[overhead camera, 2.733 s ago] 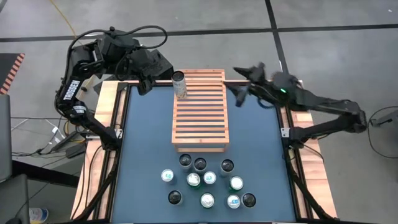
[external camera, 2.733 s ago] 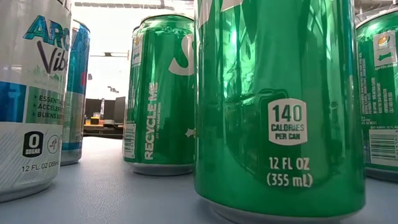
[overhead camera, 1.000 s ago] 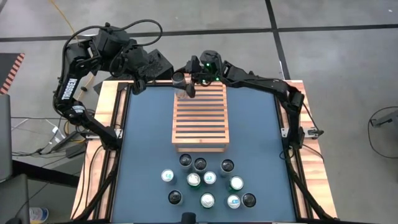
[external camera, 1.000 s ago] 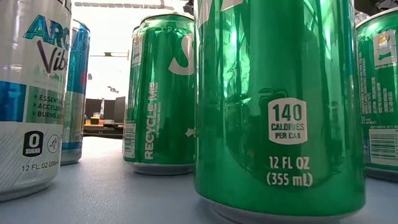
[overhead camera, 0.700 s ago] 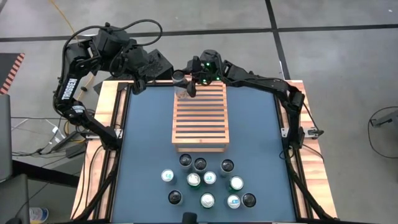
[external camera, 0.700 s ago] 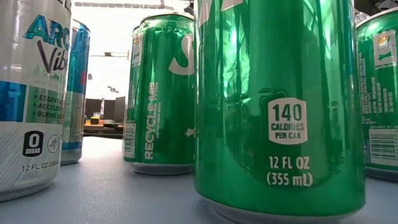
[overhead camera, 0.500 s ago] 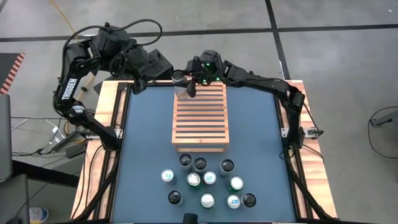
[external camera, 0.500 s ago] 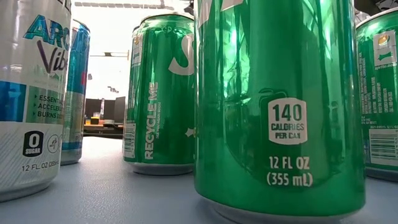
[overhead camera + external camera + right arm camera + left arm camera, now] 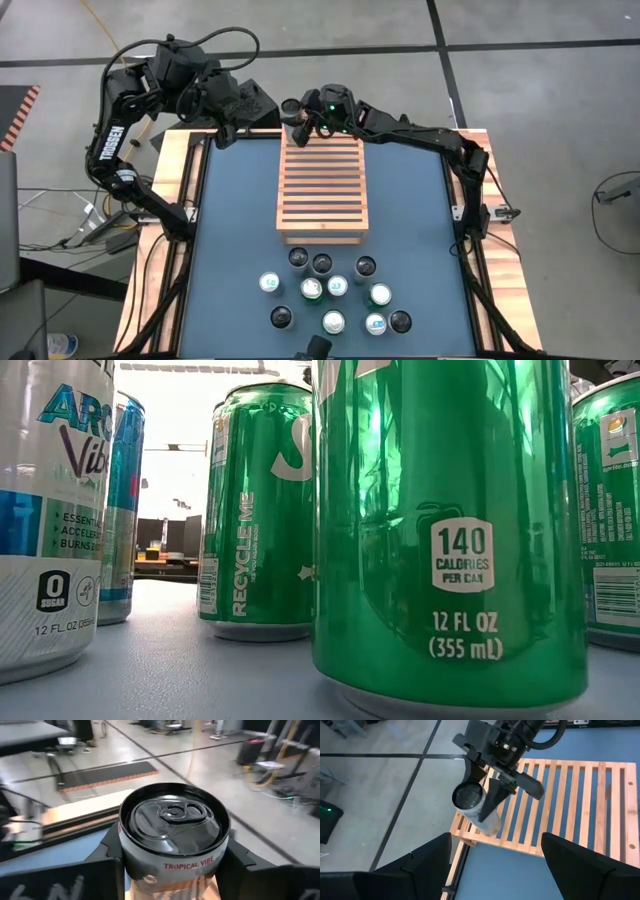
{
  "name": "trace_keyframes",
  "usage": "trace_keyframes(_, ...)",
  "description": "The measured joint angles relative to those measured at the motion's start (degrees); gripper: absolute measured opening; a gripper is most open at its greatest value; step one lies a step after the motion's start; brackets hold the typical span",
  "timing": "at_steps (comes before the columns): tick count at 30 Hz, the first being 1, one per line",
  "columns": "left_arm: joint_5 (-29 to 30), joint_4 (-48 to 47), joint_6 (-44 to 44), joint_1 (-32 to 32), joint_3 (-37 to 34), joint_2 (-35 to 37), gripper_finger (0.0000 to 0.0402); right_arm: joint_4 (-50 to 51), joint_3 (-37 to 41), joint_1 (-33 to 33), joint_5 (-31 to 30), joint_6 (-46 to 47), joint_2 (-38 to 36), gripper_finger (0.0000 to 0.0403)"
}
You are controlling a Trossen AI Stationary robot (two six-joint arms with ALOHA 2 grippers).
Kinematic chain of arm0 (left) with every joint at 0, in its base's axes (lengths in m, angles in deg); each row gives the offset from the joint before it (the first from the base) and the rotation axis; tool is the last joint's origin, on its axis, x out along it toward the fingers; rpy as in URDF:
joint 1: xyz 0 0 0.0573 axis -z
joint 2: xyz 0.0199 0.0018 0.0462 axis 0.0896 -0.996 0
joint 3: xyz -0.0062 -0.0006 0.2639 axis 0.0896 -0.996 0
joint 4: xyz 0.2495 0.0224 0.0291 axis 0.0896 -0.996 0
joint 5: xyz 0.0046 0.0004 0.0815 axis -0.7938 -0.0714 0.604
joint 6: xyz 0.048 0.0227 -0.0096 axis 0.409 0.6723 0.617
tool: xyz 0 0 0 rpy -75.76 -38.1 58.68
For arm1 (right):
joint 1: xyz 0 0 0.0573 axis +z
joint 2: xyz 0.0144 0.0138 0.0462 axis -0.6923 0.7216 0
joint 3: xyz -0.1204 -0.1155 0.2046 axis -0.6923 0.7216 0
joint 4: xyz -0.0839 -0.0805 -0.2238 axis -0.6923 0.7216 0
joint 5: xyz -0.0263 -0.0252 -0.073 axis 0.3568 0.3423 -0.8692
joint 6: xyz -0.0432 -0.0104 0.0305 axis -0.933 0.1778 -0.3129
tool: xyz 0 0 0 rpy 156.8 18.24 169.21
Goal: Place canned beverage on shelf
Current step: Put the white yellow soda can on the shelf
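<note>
At the far left corner of the shelf (image 9: 322, 185), the right hand (image 9: 301, 124) is clamped around a grey can (image 9: 475, 806) lettered "TROPICAL VIBE" (image 9: 173, 845); the right wrist view shows its two fingers pressed against opposite sides of the can body, lid up and tab unopened. From the left wrist view the can reads upright or nearly so, with its base at or just above the corner slats; contact with the wood cannot be confirmed. The left hand (image 9: 495, 865) hangs just off that same corner, beyond the table (image 9: 240, 230) edge, fingers spread wide and holding nothing; it looks to be waiting. No other can is on the shelf: the remaining slats are bare. Stock still to be handled: a cluster of about ten cans (image 9: 330, 292) standing on the blue table at the near end, just past the shelf's near edge. The low view is filled by these, chiefly green cans (image 9: 450, 530) and one white-and-blue can (image 9: 50, 510); neither arm shows there. Judgement on progress: early, with one can at the shelf but in the right hand's grip, so not clearly placed. Left to do, as I read it: settle this can, release it, then work through the cluster.
</note>
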Motion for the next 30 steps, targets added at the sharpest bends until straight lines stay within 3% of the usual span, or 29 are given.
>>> trace_keyframes(4,0.4,0.0,-0.3,0.0,0.0,0.0,0.0296,-2.1,0.0,0.3,-2.7,-0.4,0.1,0.0172)
trace_keyframes(14,0.4,0.2,-0.5,0.0,0.0,0.0,0.0296,-7.2,0.0,1.5,-20.8,-4.4,0.1,0.0173)
trace_keyframes(25,0.3,0.4,-1.9,0.0,0.0,-0.3,0.0296,-10.2,-0.1,1.6,-21.8,-0.3,0.9,0.0174)
trace_keyframes(30,0.3,0.8,-2.9,0.0,0.0,-0.2,0.0296,-5.8,-3.3,2.2,-23.4,-0.5,4.6,0.0175)
